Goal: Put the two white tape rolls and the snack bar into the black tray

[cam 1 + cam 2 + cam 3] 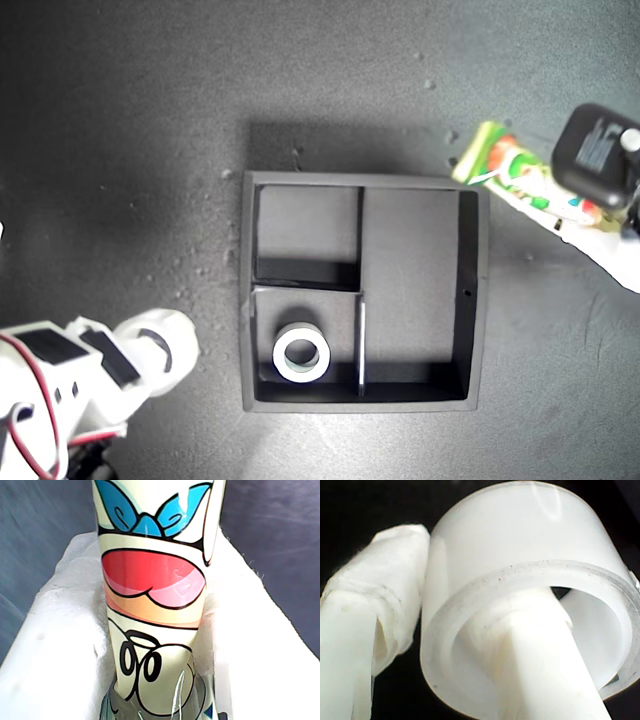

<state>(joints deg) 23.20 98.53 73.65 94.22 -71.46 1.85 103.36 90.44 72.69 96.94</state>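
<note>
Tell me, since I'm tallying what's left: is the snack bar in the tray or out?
Out. The snack bar lies beyond the black tray near the exterior view's top right corner, held between my first gripper's padded fingers.

Dark grey surface seen from overhead
The matte surface (120,120) fills the exterior view, flecked with small pale crumbs (430,84) and specks; light falls brighter toward the exterior view's right, dimmer at its upper left corner
</note>
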